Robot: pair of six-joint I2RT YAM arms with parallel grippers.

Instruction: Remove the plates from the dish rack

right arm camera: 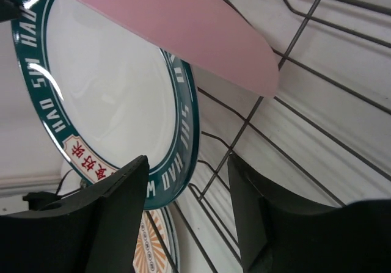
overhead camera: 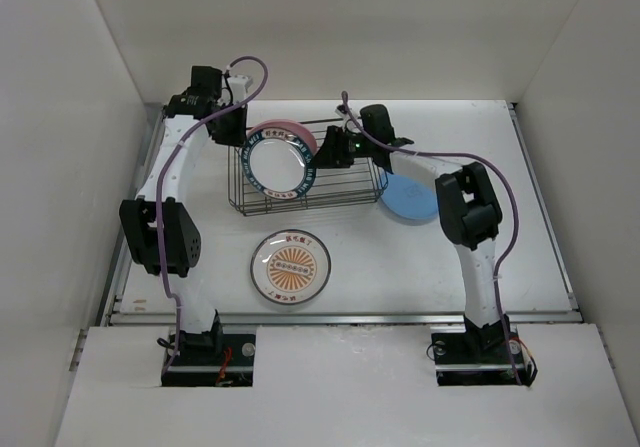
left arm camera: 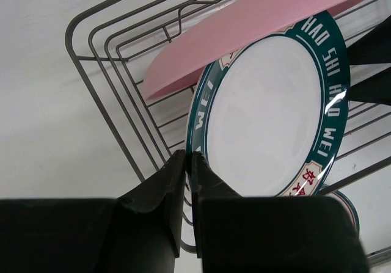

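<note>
So, about halfway: sunburst plate [overhead camera: 291,266] and blue plate [overhead camera: 410,199] are out on the worktop [overhead camera: 520,257], teal plate [overhead camera: 282,165] and pink plate [overhead camera: 290,130] wait in the rack [overhead camera: 345,195] toward the back edge, left jaws pinched on the teal plate's rim, right jaws spread wide, empty.

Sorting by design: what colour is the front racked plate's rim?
Dark teal with white lettering on that plate; clearest in the left wrist view.
</note>
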